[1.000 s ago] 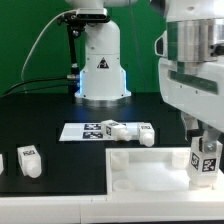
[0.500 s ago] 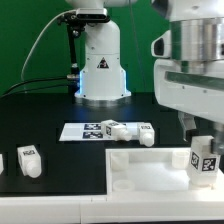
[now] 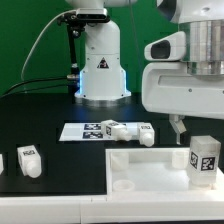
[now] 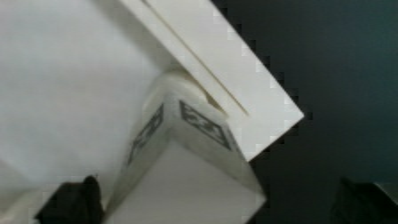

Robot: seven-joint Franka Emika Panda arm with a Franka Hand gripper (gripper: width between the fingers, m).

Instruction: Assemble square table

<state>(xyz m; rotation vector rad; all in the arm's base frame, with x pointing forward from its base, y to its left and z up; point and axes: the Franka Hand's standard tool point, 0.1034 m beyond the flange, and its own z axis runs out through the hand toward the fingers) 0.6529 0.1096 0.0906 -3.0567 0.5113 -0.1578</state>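
Observation:
The square table top (image 3: 150,166) lies flat at the front, and it fills much of the wrist view as a white slab (image 4: 71,90). One white leg (image 3: 205,160) with a tag marker stands upright on its corner at the exterior view's right. My gripper (image 3: 198,132) hangs just above that leg, open and holding nothing. In the wrist view the leg (image 4: 187,150) sits between my dark fingertips (image 4: 75,202), which stand wide apart and clear of it; the gripper (image 4: 217,205) is empty.
Two more legs (image 3: 118,130) (image 3: 146,136) lie on and beside the marker board (image 3: 80,130) behind the top. Another leg (image 3: 30,161) lies at the exterior view's left, with one more (image 3: 2,163) cut off by the edge. The robot base (image 3: 100,70) is at the back.
The jaws have opened and let go of the leg. The gripper has shifted slightly sideways, and the leg stays upright on the top's corner.

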